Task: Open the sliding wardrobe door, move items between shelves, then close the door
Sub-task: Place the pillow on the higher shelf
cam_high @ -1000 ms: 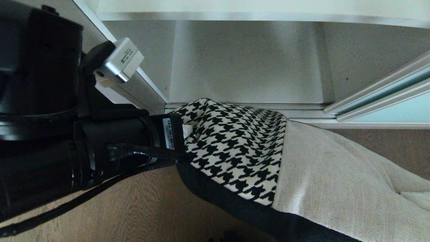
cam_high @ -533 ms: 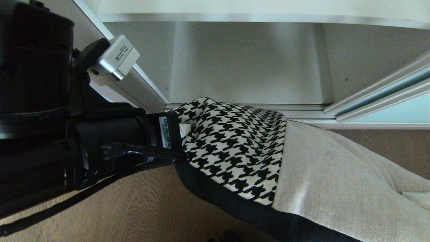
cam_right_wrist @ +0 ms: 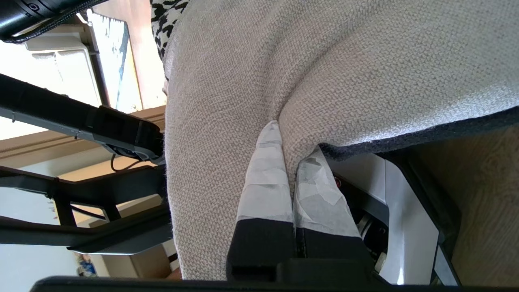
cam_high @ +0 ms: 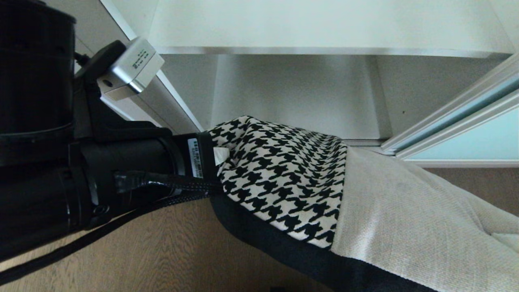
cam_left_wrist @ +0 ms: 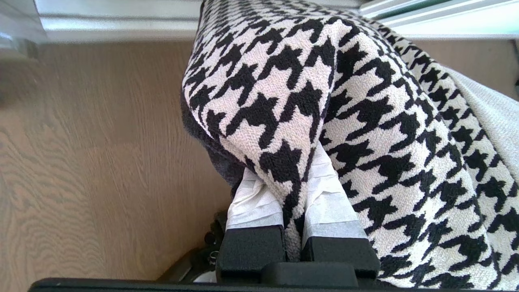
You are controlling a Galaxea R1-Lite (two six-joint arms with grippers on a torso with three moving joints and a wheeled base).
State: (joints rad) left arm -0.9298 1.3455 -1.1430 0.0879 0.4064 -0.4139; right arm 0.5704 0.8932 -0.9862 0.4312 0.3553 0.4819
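The patchwork cushion hangs in front of the open wardrobe, houndstooth patch to the left and cream patch to the right, dark grey back underneath. My left gripper is shut on a fold of the houndstooth corner; its taped fingers press the fabric from both sides. My right gripper is shut on a fold of the cream patch at its dark-edged rim; it is outside the head view. A white shelf spans the top, another board lies below it. The sliding wardrobe door stands pushed to the right.
The wardrobe's left side wall runs close beside my left arm. The door's bottom track lies just behind the cushion. Wood floor is under the cushion. My own base and a black frame show in the right wrist view.
The whole head view has shifted: the upper shelf's edge sits lower in the picture and more of its top shows. Both grips on the cushion are as before.
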